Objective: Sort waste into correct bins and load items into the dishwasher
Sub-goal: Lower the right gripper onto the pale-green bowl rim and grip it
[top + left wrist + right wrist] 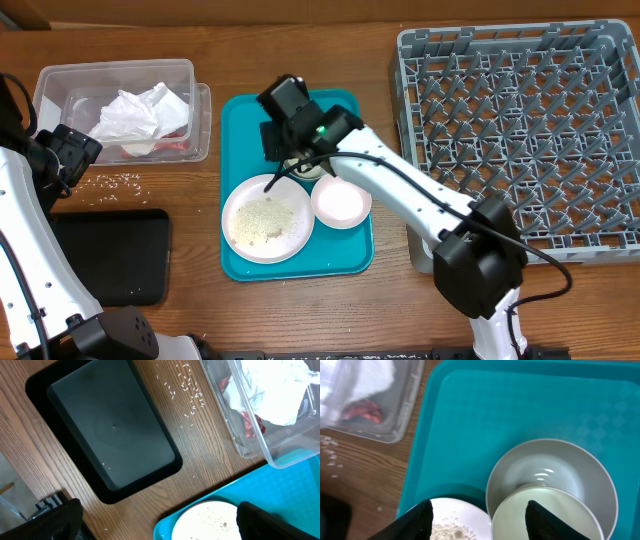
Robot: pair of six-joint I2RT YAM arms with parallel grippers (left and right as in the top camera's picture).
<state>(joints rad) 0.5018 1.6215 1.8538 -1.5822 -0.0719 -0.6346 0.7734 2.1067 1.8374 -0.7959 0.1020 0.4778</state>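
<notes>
On the teal tray (345, 110) lie a round plate (266, 218) with rice crumbs on it, a white bowl (341, 203) and a grey bowl (550, 467) that is mostly hidden under my right wrist from overhead. My right gripper (480, 520) hangs low over them, open: one finger over the plate (455, 522), the other over the white bowl (510, 520), nothing held. My left gripper (160, 525) is open and high over the table by the plate (210, 520). The clear tub (60, 85) holds the napkin (140, 115) and red wrapper (248, 422).
The black tray (110, 255) lies at the front left, with loose rice crumbs (115, 180) on the wood between it and the tub. The big grey dish rack (520, 130) fills the right side, and my right arm crosses in front of its left corner.
</notes>
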